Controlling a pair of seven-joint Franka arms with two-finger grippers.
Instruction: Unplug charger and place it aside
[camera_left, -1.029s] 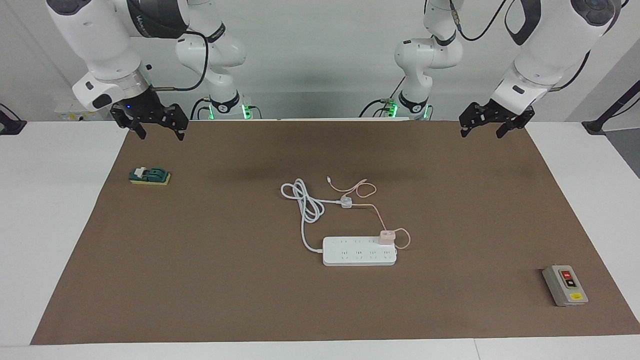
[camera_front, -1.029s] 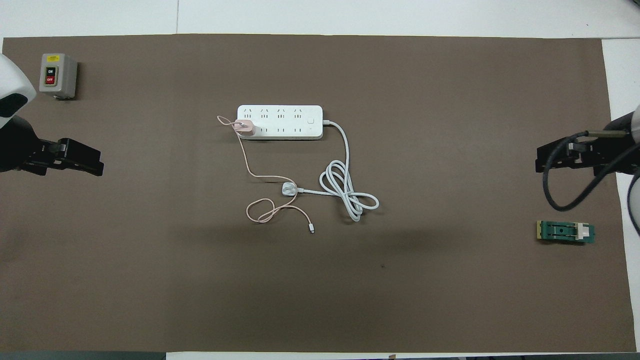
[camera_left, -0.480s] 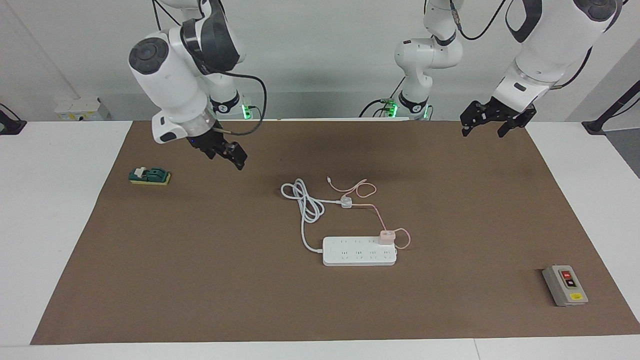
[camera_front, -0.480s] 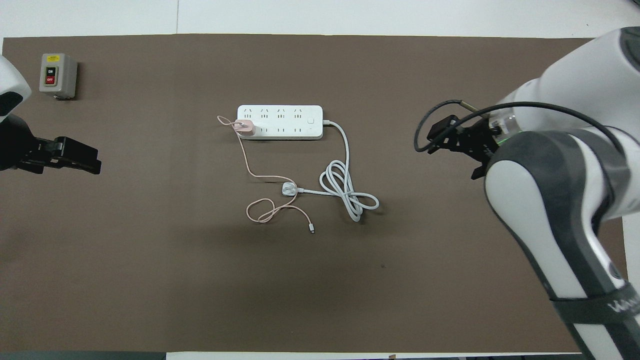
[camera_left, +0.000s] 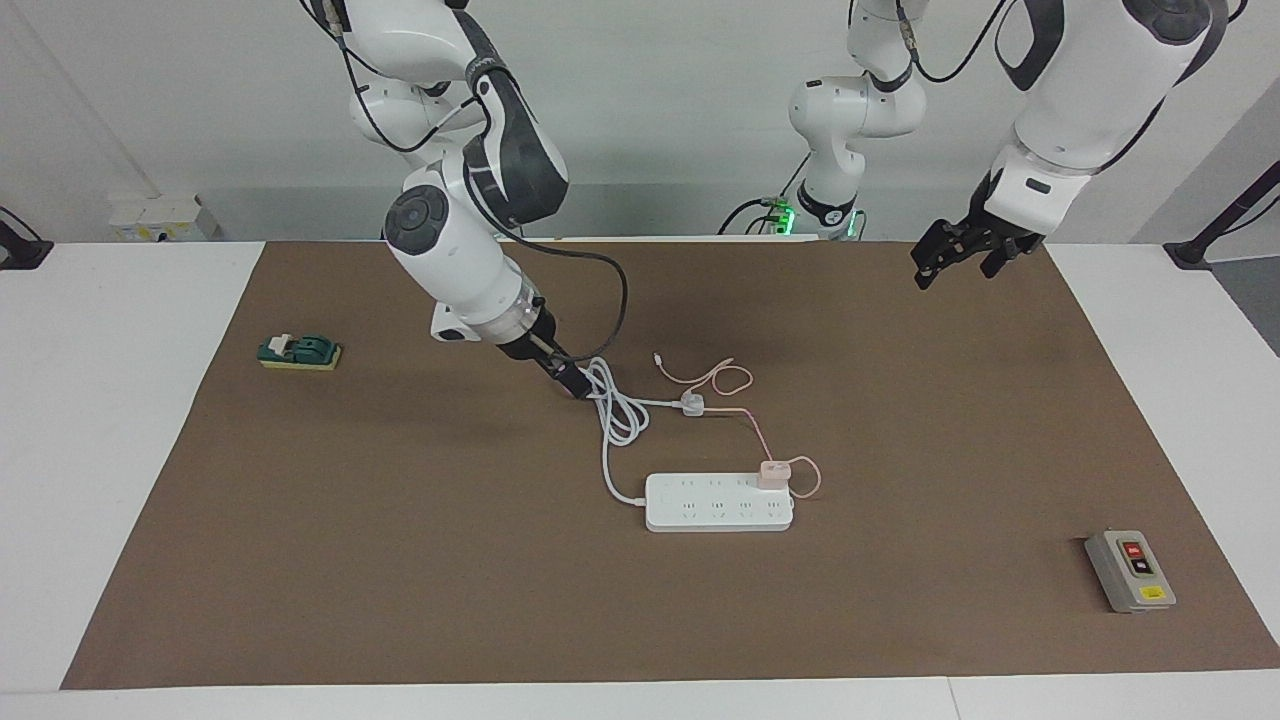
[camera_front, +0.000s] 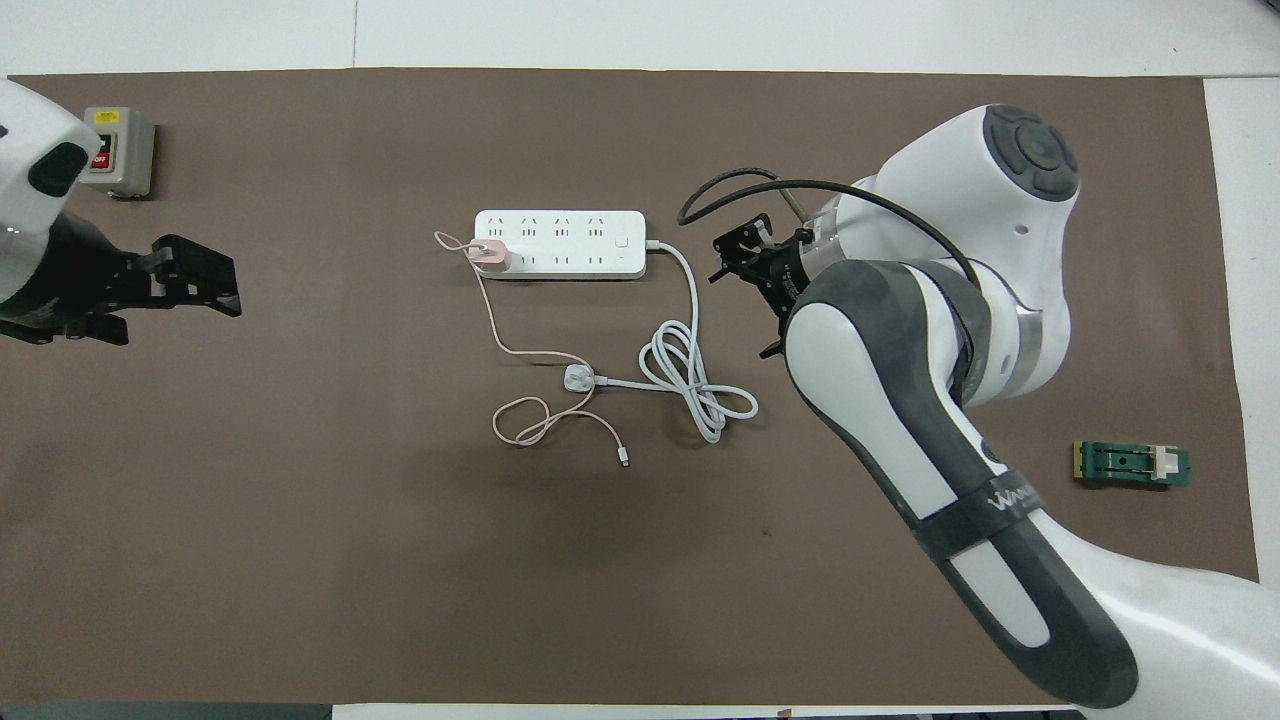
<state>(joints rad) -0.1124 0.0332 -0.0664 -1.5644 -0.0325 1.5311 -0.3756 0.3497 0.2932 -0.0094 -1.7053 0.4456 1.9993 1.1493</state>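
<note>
Since a second ago the right gripper has swung out from the right arm's end of the table and now hangs low over the looped white cord; its jaws are released. Left gripper, jaws released, waits over the mat's edge. The charger sits plugged into the power strip, so unplugging has not begun; white wall by the robots
</note>
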